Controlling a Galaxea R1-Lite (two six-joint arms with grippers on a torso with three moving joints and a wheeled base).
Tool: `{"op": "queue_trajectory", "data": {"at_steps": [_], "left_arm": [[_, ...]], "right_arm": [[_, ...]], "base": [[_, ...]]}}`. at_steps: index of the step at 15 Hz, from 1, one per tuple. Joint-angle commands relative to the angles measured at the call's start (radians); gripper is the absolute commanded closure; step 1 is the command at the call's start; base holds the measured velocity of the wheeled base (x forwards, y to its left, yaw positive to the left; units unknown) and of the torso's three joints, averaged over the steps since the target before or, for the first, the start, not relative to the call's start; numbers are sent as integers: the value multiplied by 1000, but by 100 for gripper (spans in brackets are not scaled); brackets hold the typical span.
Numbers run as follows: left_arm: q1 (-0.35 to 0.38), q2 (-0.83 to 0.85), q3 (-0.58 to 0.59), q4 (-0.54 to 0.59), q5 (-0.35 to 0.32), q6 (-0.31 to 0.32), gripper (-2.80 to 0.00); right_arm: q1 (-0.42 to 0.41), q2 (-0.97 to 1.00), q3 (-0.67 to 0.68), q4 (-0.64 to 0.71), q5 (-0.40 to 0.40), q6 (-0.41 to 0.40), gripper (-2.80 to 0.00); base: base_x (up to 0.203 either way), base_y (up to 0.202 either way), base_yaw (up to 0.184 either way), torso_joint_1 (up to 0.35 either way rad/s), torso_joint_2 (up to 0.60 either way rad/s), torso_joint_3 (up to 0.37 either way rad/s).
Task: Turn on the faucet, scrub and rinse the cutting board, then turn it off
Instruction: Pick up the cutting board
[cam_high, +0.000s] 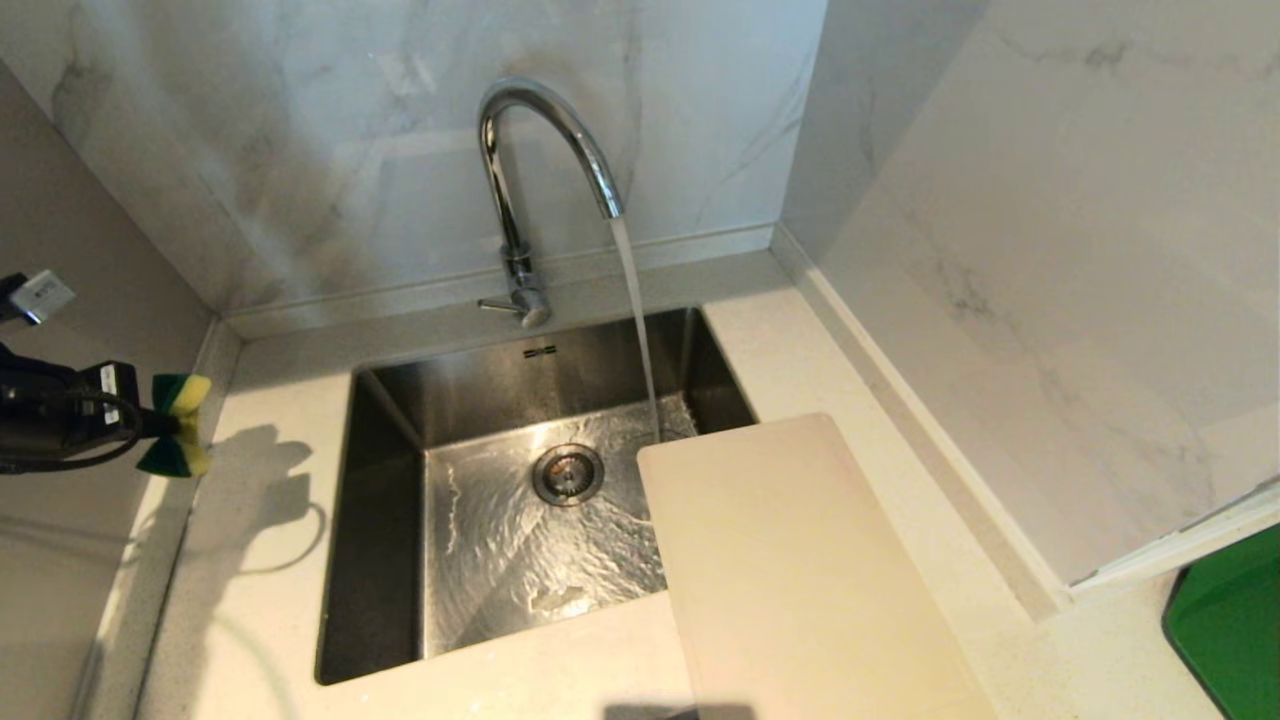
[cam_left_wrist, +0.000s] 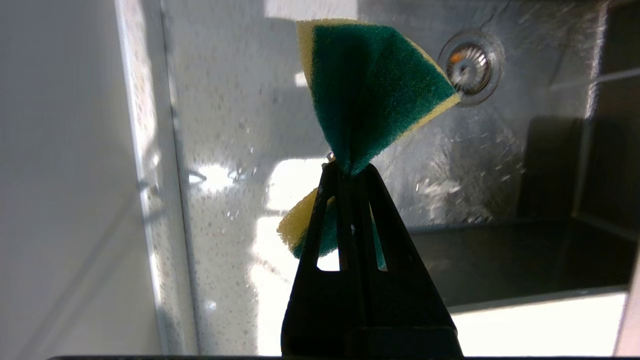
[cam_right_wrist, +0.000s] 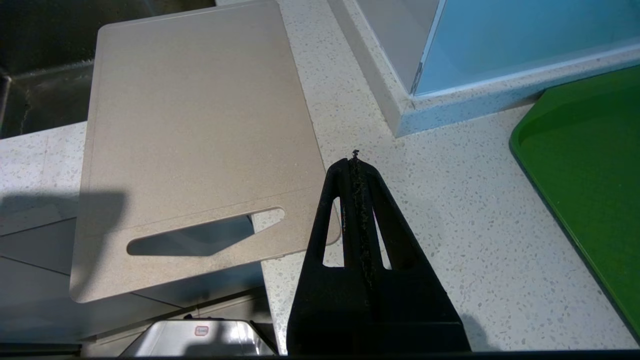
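The head view looks steeply down on the sink (cam_high: 400, 560). The left wrist view faces its basin closely; the right wrist view shares the cutting board (cam_right_wrist: 190, 130) and worktop (cam_right_wrist: 450, 210).

The left arm reaches steeply down from the left edge of the head view, its left gripper (cam_high: 165, 425) clamped tight. The right gripper (cam_right_wrist: 356, 165) hangs with fingers pressed together, gripping nothing
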Motion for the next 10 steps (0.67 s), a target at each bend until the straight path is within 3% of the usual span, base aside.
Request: {"op": "queue_trajectory", "data": {"at_steps": [1, 7, 10], "left_arm": [[1, -13, -67, 31, -1, -3, 0], [1, -36, -185, 111, 1, -3, 0], [1, -36, -205, 116, 1, -4, 0]], "right_arm": [[0, 0, 0, -1, 0, 0, 0], [0, 1, -11, 6, 5, -40, 0], [1, 55, -163, 57, 48, -47, 0]], "base": [[0, 0, 0, 0, 0, 0], [0, 0, 0, 0, 0, 0], [0, 0, 0, 0, 0, 0]]}}
